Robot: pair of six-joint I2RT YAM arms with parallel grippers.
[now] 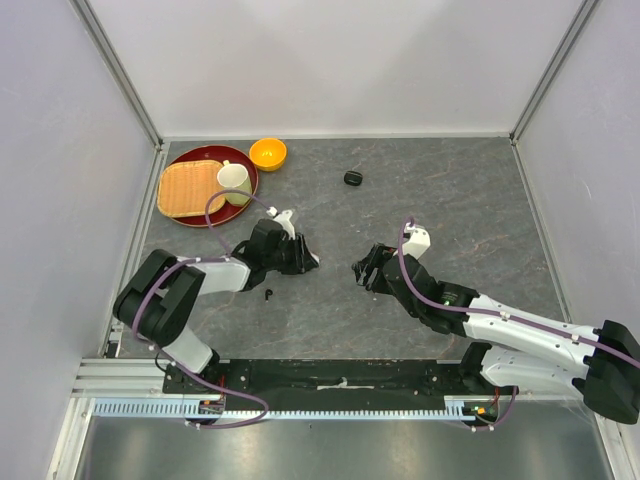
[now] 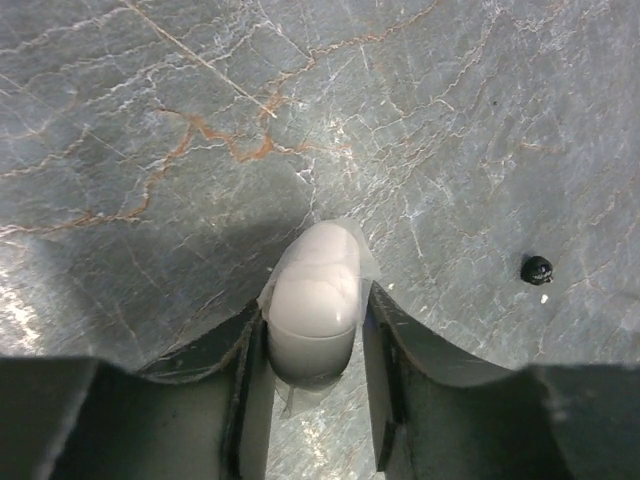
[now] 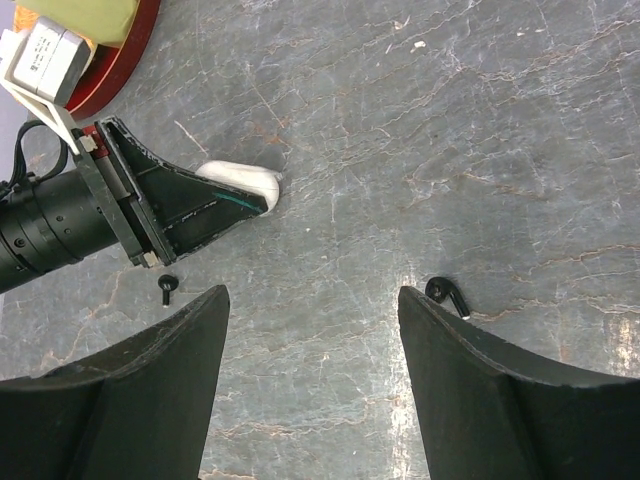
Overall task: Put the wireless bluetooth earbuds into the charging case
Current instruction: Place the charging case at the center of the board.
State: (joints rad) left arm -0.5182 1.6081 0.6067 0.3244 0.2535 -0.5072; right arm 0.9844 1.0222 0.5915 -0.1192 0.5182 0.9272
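Left gripper (image 2: 315, 335) pinching the white case (image 2: 315, 275) on the table (image 1: 450, 200); right gripper (image 3: 312, 300) spread wide above the table; black earbud (image 3: 447, 293) just beside one of its fingers; second black earbud (image 3: 166, 289) near the left gripper; black case (image 1: 353, 178) well apart.

You're working in a robotics lab test cell, not a home or a shop. Plain pale wall panels (image 1: 330, 60) close in three sides, held by bare aluminium frame posts (image 1: 118, 70). The stone-patterned tabletop (image 1: 450, 200) ends at a metal mounting rail (image 1: 300, 407), where the left arm (image 1: 170, 295) and right arm (image 1: 520, 325) are bolted side by side, with purple cables (image 1: 212, 200) looping loose. A red tray (image 1: 200, 222), woven mat (image 1: 188, 188), cup (image 1: 233, 180) and orange bowl (image 1: 267, 153) sit grouped in the far left corner.
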